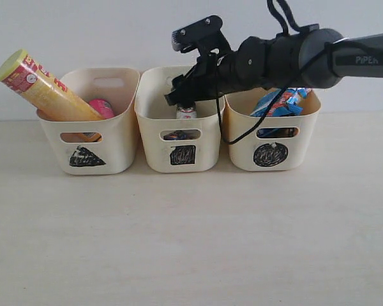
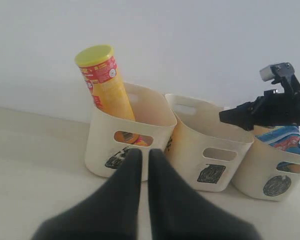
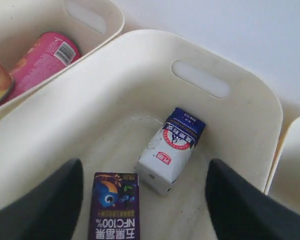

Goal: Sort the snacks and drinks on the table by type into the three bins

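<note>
Bright, even, diffuse light, soft faint shadows; nearest foreground slightly blurred.

**Reaching wide on the right, shut on the left**

Stretches the right arm (image 1: 306, 60) in from the right edge of the exterior view, nearly level, dark and tubular, with a black cable (image 1: 233, 131) drooping under the wrist. Tips the right hand (image 1: 179, 95) downward at the far end, just past the middle of that view, with a camera mount (image 1: 195, 32) riding above it. Spreads the fingers (image 3: 45, 210) wide in the right wrist view, dark pads well apart, clamped on nothing. Presses the left hand (image 2: 144, 155) shut in the left wrist view, two dark fingers side by side with only a thin slit between them, tips aimed forward. Catches the right arm there as well, held level.
</note>
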`<action>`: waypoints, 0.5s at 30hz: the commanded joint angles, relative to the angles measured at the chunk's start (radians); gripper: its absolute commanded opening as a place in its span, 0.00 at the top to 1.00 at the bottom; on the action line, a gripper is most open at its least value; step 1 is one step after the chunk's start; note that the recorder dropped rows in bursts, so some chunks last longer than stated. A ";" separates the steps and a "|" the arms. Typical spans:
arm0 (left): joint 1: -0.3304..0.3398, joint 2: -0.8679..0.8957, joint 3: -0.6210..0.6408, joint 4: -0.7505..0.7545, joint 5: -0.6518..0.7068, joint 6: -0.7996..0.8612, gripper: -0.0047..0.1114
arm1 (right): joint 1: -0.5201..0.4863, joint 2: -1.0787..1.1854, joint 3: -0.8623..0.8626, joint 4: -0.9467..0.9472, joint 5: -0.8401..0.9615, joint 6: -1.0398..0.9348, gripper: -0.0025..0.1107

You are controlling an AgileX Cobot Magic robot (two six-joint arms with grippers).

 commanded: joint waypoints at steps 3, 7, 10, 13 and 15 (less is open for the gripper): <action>0.003 -0.002 0.005 -0.012 -0.009 -0.003 0.92 | -0.002 -0.055 0.000 0.000 0.240 0.066 0.91; 0.003 -0.002 0.005 -0.012 -0.009 -0.003 0.92 | -0.004 -0.067 0.046 -0.004 0.336 0.080 0.97; 0.003 -0.002 0.005 -0.012 -0.009 -0.003 0.92 | -0.015 -0.101 0.129 -0.004 0.314 0.121 0.97; 0.003 -0.002 0.005 -0.012 -0.009 -0.003 0.92 | -0.057 -0.159 0.228 -0.004 0.258 0.179 0.97; 0.003 -0.002 0.005 -0.012 -0.009 -0.003 0.92 | -0.094 -0.207 0.307 -0.002 0.220 0.190 0.97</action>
